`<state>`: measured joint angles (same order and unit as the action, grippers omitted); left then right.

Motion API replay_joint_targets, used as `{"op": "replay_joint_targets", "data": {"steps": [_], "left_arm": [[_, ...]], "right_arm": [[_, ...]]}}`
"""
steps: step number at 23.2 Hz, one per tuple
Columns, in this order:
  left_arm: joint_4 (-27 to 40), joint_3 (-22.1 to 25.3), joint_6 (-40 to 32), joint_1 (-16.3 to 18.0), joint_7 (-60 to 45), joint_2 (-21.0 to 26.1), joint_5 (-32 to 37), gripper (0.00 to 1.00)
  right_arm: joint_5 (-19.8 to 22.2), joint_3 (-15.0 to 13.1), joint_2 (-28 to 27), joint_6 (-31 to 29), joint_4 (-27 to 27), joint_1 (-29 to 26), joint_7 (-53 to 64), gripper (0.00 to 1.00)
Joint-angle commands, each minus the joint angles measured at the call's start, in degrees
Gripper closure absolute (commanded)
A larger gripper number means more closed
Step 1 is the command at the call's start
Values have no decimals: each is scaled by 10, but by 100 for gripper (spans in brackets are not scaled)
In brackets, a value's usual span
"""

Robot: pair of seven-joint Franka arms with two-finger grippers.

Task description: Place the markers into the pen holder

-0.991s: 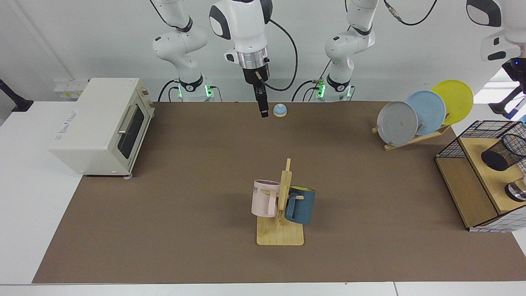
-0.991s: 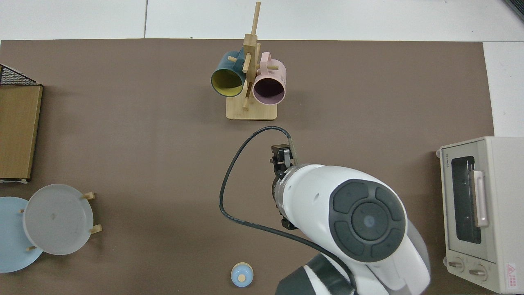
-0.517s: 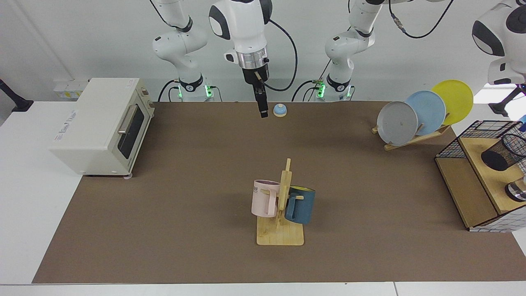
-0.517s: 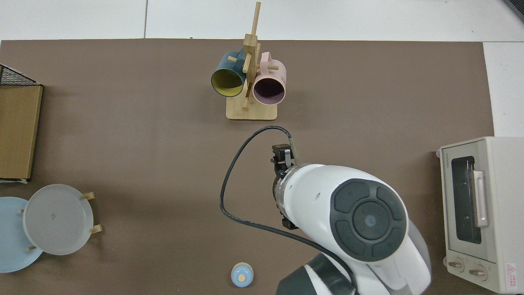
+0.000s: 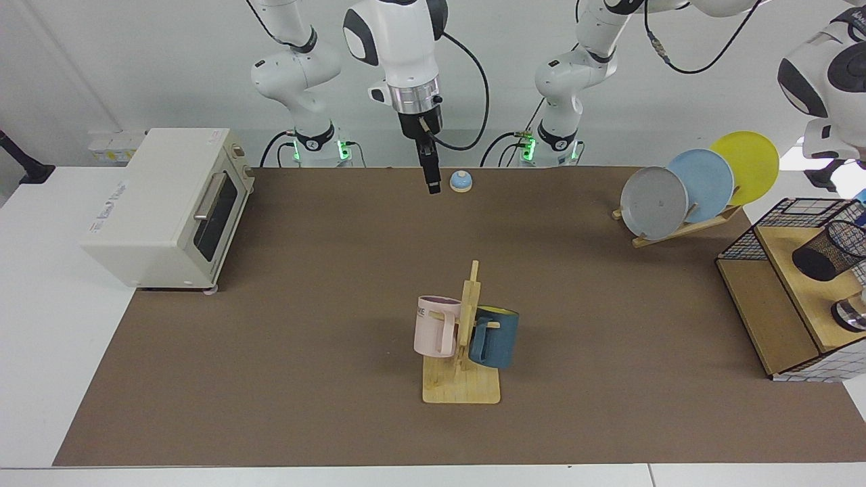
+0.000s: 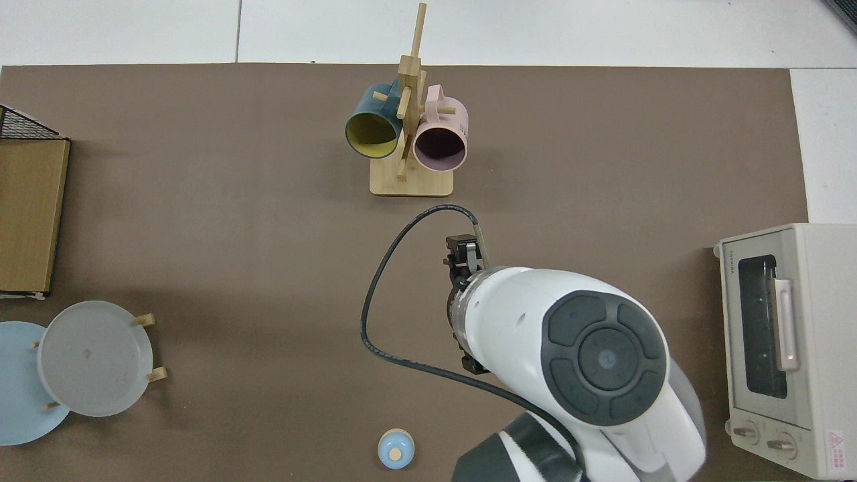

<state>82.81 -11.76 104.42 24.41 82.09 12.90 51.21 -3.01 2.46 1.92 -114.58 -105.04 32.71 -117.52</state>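
At far right of the facing view, the left arm [image 5: 822, 81] has come down near the pen holder [image 5: 829, 250] on its shelf. That looks like an approach before a drop, though I can't pick out the marker. The left hand [image 5: 824, 177] is cut off, grip unreadable. Right hand [image 5: 433, 187] waits upper centre, wide open, empty.

pen holder [image 5: 831, 249] cut off, left gripper unseen

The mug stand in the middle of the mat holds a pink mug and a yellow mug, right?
Not quite. The mug stand holds a pink mug and a dark blue mug; only the inside of that one is yellow, as the top view shows.
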Motion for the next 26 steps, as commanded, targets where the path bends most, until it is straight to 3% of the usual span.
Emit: {"op": "replay_joint_targets", "data": {"steps": [1, 16, 26], "left_arm": [[-5, -2, 16, 6, -29, 33, 28, 100], [37, -2, 54, 18, -64, 43, 26, 100], [51, -2, 67, 28, -65, 42, -10, 100]], "right_arm": [[-8, 4, 13, 9, -10, -8, 19, 0], [-8, 4, 13, 9, -10, -9, 19, 0], [-7, 4, 13, 9, -10, -9, 19, 0]]}}
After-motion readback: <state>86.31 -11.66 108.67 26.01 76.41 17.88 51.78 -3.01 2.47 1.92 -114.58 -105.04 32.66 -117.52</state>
